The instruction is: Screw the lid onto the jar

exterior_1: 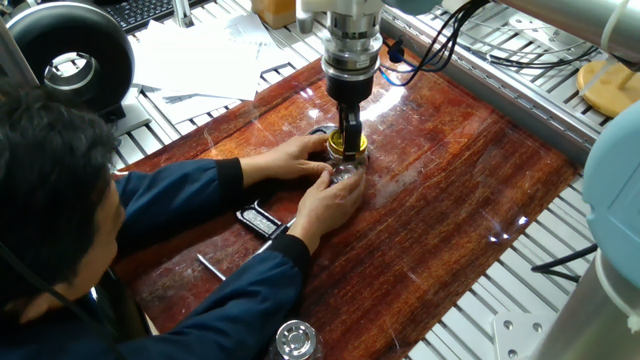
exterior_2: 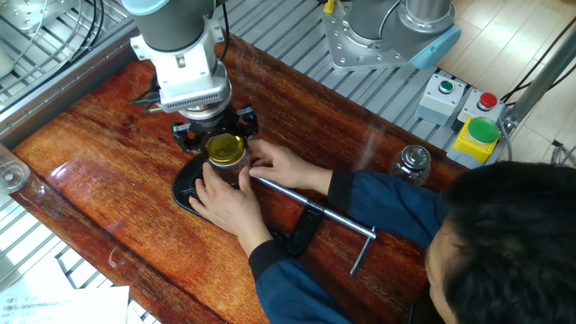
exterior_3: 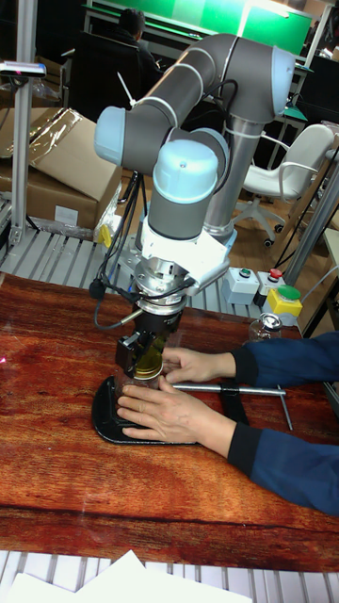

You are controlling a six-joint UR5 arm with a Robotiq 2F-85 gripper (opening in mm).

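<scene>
Lid [exterior_2: 226,147] and claw sit on one vertical line: the gripper [exterior_1: 348,143] comes straight down from the arm, its two fingers closed on the sides of the yellow-gold cap, and the cap rests right on the mouth of the jar [exterior_1: 346,172] directly beneath. So the coming twist turns about an upright axis running through claw, cap and glass together, with nothing offset to either side as far as I can judge from here.

Outward from that, the jar is set in the black frame of a clamp lying on the red-brown wooden board [exterior_1: 450,190], toward the board's edge nearest the robot's base. A person's two hands [exterior_3: 169,411] wrap the glass just below the claw's fingers, one on each side, steadying it, I'd say, against the turning. The clamp's steel bar [exterior_2: 310,209] runs from beside the jar toward the person. Another clear jar with a silvery top [exterior_2: 413,163] stands well apart near the board's edge by the button boxes.
</scene>
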